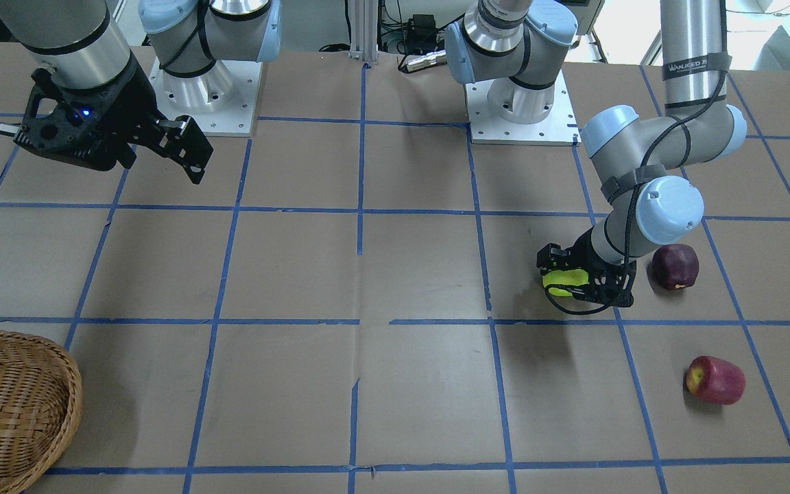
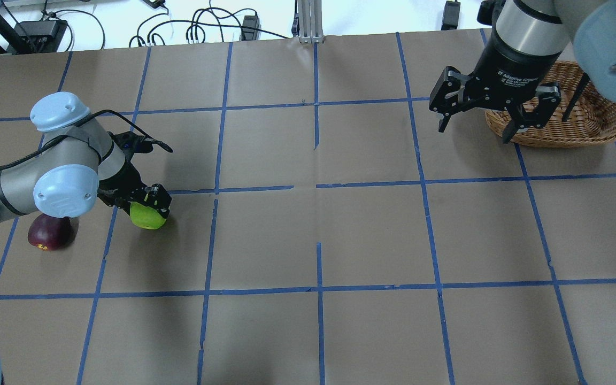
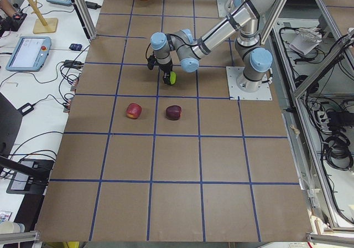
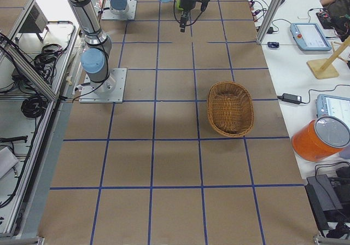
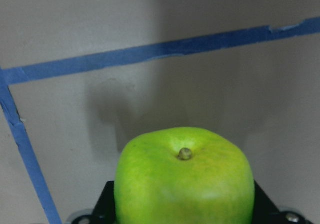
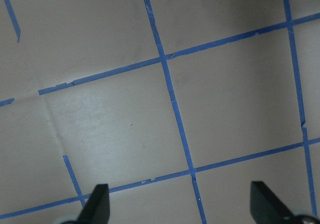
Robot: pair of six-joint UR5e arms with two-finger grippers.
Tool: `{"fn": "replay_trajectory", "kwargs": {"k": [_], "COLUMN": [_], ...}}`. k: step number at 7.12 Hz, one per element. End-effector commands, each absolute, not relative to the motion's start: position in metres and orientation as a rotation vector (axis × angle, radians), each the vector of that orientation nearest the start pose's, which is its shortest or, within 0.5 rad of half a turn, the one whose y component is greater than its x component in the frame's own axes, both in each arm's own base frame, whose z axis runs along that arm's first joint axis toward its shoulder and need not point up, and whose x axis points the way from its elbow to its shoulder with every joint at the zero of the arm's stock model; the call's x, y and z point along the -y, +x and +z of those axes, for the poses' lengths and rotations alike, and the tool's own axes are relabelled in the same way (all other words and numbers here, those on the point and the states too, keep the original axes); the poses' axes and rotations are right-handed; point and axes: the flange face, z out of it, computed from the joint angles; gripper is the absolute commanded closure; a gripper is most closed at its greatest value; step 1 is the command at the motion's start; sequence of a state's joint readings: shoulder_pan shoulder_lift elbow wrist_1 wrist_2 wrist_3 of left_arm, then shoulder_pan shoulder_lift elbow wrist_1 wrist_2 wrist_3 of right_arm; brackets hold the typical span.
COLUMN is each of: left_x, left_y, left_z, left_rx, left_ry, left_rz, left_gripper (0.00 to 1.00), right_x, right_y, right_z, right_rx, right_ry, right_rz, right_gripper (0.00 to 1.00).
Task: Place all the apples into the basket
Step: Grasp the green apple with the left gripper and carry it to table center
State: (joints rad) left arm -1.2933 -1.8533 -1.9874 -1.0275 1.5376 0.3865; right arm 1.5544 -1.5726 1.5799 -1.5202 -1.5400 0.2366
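My left gripper (image 1: 568, 281) is shut on the yellow-green apple (image 2: 147, 215), which fills the bottom of the left wrist view (image 5: 184, 179) just above the table. The dark maroon apple (image 1: 675, 266) lies on the table close beside the left arm's wrist and also shows in the overhead view (image 2: 48, 233). The red apple with a yellowish end (image 1: 715, 379) lies nearer the operators' side. The wicker basket (image 2: 607, 127) stands at the far right corner, with nothing seen in it. My right gripper (image 2: 474, 133) hangs open and empty, high beside the basket.
The table is brown paper with a grid of blue tape (image 6: 172, 104). The two arm bases (image 1: 518, 103) stand at the robot's edge. Tablets, cables and an orange container (image 4: 321, 139) lie on side benches beyond the table.
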Motion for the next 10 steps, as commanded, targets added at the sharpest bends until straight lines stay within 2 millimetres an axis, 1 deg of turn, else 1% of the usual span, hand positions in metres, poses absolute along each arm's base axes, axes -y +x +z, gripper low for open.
{"fn": "replay_trajectory", "kwargs": {"k": [1,2,3,4,5,6,7,8,9,10], "left_x": [0.56,0.577,0.585,0.579,0.57,0.555,0.542,0.543,0.545,0.547], "left_y": [-0.02,-0.081,-0.142,-0.21,-0.268,-0.322,-0.349,-0.351,-0.352,-0.349], "left_z": [0.251,0.266,0.268,0.259,0.246,0.229,0.21,0.192,0.202,0.212], "left_rx": [-3.332,-3.377,-3.322,-3.305,-3.336,-3.351,-3.35,-3.338,-3.352,-3.356], "left_ry": [-0.121,-0.306,-0.559,-0.593,-0.506,-0.46,-0.392,-0.392,-0.356,-0.361], "left_rz": [0.21,0.217,0.242,0.243,0.162,0.11,0.08,0.119,0.084,0.057], "left_gripper": [0.93,0.95,0.95,0.95,0.95,0.95,0.94,0.34,0.0,0.0], "right_x": [0.487,0.488,0.489,0.491,0.492,0.494,0.497,0.504,0.511,0.513], "right_y": [0.128,0.128,0.128,0.128,0.127,0.119,0.105,0.089,0.081,0.08], "right_z": [0.478,0.478,0.479,0.479,0.478,0.477,0.477,0.467,0.455,0.448], "right_rx": [-3.091,-3.091,-3.09,-3.09,-3.091,-3.087,-3.079,-3.07,-3.068,-3.066], "right_ry": [0.395,0.395,0.394,0.394,0.399,0.423,0.465,0.515,0.537,0.539], "right_rz": [0.1,0.093,0.079,0.067,0.069,0.073,0.078,0.12,0.16,0.175], "right_gripper": [0.0,0.0,0.0,0.0,0.0,0.0,0.0,0.0,0.0,0.0]}}
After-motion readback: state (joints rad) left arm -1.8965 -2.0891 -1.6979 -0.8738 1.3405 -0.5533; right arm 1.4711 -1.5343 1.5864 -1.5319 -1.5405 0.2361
